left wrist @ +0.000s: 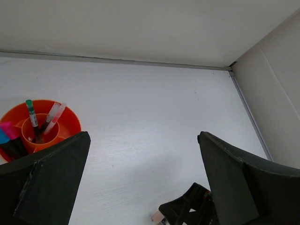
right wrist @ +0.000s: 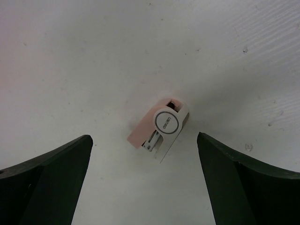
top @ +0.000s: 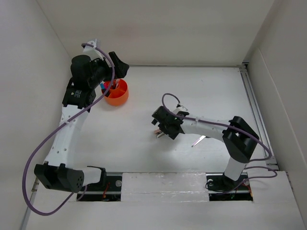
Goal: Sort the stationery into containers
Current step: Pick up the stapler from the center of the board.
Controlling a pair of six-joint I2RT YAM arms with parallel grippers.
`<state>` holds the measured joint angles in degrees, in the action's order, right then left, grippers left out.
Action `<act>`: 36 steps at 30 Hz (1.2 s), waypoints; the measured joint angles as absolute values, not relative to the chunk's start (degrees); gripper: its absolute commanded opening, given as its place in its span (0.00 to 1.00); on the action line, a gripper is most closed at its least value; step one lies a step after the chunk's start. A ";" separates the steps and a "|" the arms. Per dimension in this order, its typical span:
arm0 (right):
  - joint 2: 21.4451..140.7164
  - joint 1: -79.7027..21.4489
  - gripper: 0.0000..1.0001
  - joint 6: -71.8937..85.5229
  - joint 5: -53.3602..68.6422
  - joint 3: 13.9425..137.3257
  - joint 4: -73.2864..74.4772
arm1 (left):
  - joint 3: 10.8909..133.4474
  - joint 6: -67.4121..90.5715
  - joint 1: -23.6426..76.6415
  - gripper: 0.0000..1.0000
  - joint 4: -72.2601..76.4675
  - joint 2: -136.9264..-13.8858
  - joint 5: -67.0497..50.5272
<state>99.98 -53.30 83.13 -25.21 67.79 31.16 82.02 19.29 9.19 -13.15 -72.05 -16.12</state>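
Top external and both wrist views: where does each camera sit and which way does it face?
Top external: high behind the robot, looking down on the table; left arm and right arm show.
Left wrist: on the left arm, facing across the table; open left pincer frames it.
Right wrist: facing down at a small pinkish item between the open right pincer.
Shared: top external and left wrist both show the orange organiser.

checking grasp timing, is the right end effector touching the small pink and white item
Apart. The right wrist view shows bare table between the pink and white item and each finger of the open right end effector.
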 measured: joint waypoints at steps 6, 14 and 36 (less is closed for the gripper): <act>104.47 -53.30 1.00 87.99 -25.28 69.63 32.86 | 82.02 19.31 9.19 1.00 -13.10 -71.70 -16.97; 105.91 -53.30 0.90 91.74 -24.99 70.13 33.65 | 82.02 19.31 9.19 1.00 -13.08 -71.24 -17.56; 107.35 -52.10 0.21 96.18 -22.48 69.71 32.08 | 82.02 19.31 9.19 1.00 -13.10 -71.07 -17.96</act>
